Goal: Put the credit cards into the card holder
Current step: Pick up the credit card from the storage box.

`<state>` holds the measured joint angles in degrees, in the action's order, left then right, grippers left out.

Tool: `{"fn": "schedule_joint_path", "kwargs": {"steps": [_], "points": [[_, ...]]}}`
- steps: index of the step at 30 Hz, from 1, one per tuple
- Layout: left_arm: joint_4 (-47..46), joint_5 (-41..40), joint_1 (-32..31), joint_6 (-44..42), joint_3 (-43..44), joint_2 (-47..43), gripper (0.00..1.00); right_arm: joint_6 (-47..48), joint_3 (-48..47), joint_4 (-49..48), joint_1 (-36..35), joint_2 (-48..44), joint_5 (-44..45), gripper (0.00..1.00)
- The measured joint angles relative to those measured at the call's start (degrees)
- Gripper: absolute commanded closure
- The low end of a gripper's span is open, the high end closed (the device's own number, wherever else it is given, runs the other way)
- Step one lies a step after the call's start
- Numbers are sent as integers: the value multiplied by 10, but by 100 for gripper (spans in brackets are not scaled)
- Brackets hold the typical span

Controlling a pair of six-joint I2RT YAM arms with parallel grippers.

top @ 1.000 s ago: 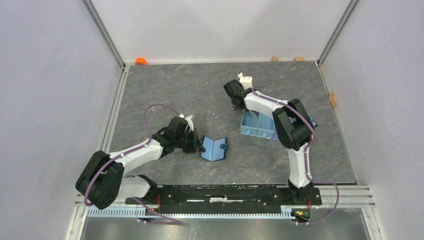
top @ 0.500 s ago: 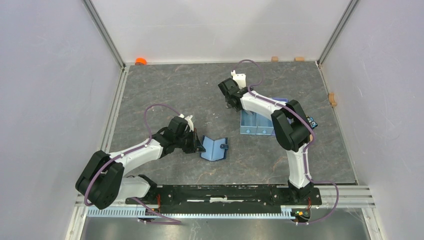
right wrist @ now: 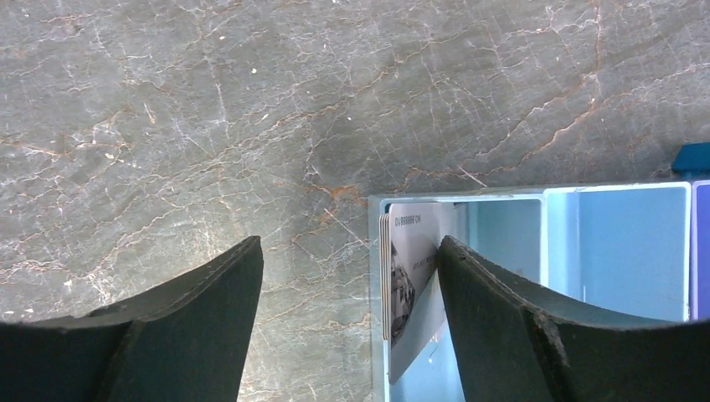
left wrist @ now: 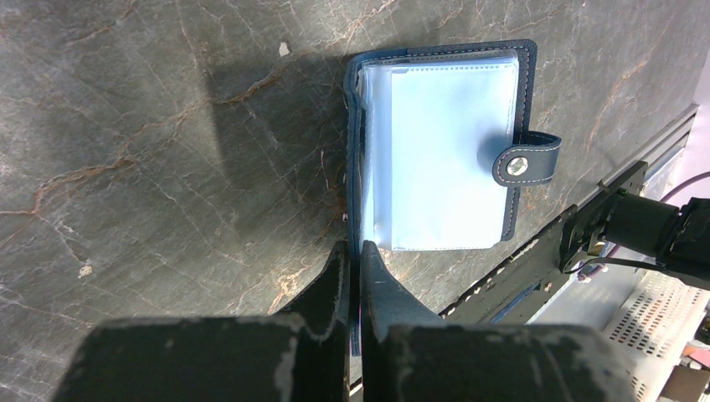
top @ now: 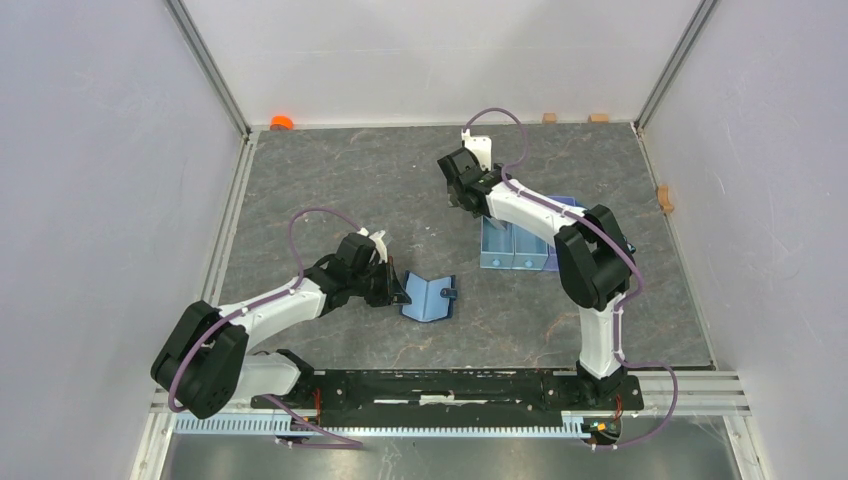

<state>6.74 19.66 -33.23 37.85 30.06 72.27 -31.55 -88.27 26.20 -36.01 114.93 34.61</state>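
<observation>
card holder (left wrist: 444, 159) is pinched at its cover edge by the clenched left gripper (left wrist: 356, 261) | credit cards (right wrist: 410, 285) stand on edge in the tray (right wrist: 619, 189) at holder's 2 o'clock, straddled by the splayed, empty right gripper (right wrist: 347, 244) | risk: tray wall or several cards may be caught together

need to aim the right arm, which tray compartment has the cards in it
The light-blue end compartment, farthest from the purple one: the credit cards stand on edge inside it. The middle light-blue one looks empty.
</observation>
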Motion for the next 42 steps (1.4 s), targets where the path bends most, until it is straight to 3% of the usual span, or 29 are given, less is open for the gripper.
{"fn": "schedule_joint_path", "kwargs": {"steps": [17, 21, 34, 39, 42], "points": [[0, 0, 0, 0, 0, 0, 98, 10, 0, -2, -8, -3, 21, 52], [0, 0, 0, 0, 0, 0, 98, 13, 1, -2, -14, -9, 28, 65], [0, 0, 0, 0, 0, 0, 98, 37, 1, 2, -23, -19, 66, 81], [2, -1, 0, 0, 0, 0, 98, 59, 5, 5, -39, -50, 94, 100], [4, -1, 0, 0, 0, 0, 98, 73, 10, 3, -46, -77, 108, 100]]}}
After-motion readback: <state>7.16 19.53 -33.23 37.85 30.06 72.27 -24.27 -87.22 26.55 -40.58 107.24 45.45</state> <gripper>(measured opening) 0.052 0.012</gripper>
